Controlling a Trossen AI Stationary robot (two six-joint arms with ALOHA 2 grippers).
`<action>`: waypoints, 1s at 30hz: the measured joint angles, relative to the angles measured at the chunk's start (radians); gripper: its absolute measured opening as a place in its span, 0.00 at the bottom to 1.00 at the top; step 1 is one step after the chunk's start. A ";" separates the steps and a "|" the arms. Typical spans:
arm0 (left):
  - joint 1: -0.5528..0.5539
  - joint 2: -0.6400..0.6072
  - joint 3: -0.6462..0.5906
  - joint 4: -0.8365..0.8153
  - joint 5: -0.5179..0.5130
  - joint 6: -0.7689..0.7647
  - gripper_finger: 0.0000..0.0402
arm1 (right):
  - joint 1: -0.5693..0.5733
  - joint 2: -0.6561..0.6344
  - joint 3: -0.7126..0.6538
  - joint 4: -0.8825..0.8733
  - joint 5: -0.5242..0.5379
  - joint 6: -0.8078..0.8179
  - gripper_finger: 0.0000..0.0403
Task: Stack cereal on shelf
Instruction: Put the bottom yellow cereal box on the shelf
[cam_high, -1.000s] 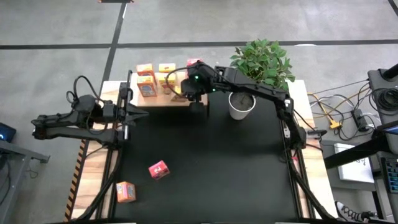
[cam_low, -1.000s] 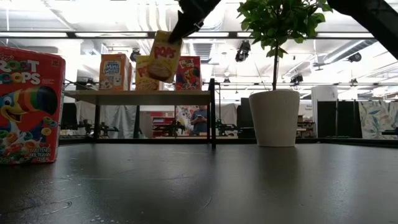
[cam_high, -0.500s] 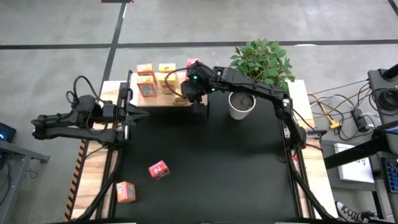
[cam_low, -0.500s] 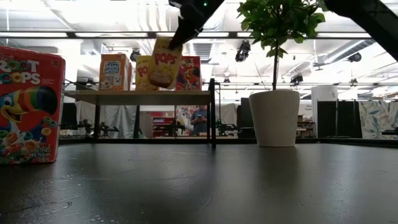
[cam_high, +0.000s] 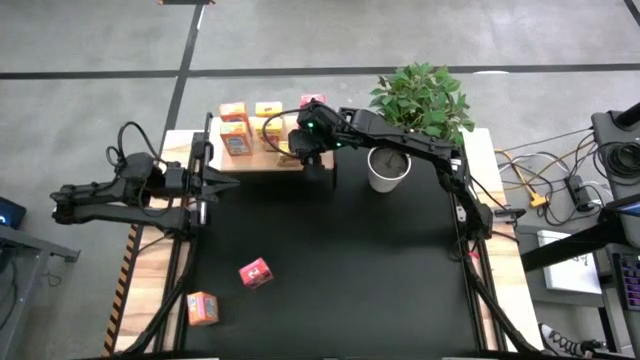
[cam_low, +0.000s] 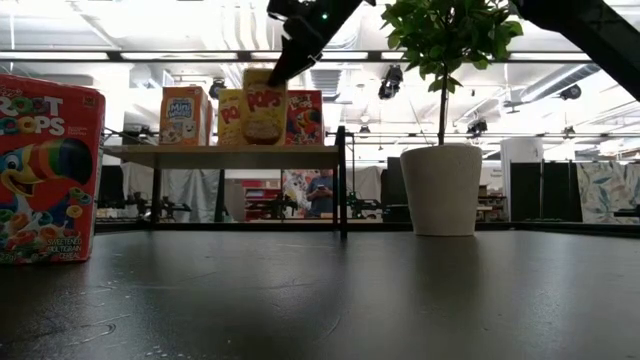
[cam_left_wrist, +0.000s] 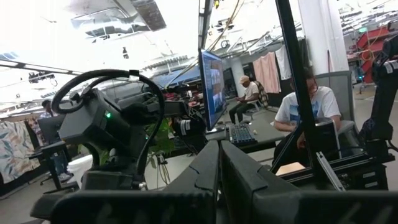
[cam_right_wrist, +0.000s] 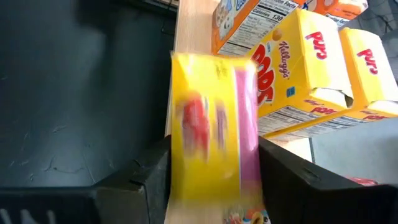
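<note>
My right gripper (cam_right_wrist: 214, 180) hovers over the light wooden shelf (cam_high: 262, 160) at the table's far side, open. Its fingers stand on either side of the top of a yellow cereal box (cam_right_wrist: 214, 124). That box stands upright on the shelf (cam_low: 200, 155) in the low view, in front of a second yellow box (cam_low: 230, 118). An orange box (cam_low: 185, 115) and a red one (cam_low: 305, 118) stand beside them. One red box (cam_high: 255, 272) and one orange box (cam_high: 203, 308) lie on the black table. My left gripper (cam_high: 230, 183) waits shut at the left edge.
A white pot with a green plant (cam_high: 388, 170) stands right of the shelf, under my right arm. The shelf's black frame post (cam_low: 341, 180) rises at its right end. The black table top between the shelf and the two loose boxes lies bare.
My right gripper has gone down and a little toward the shelf's left end with the yellow box. The box hung tilted above the shelf before; now it stands upright with its bottom on the shelf board.
</note>
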 joint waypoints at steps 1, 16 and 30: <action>0.000 0.000 0.000 0.000 0.000 0.000 0.00 | 0.000 0.000 0.000 0.002 0.000 0.000 0.47; 0.000 0.000 0.000 -0.005 0.000 0.000 0.00 | -0.004 -0.002 0.003 0.026 0.001 -0.003 0.50; 0.000 0.000 -0.036 -0.038 -0.003 -0.007 0.00 | 0.008 -0.072 0.004 0.013 0.000 0.010 0.50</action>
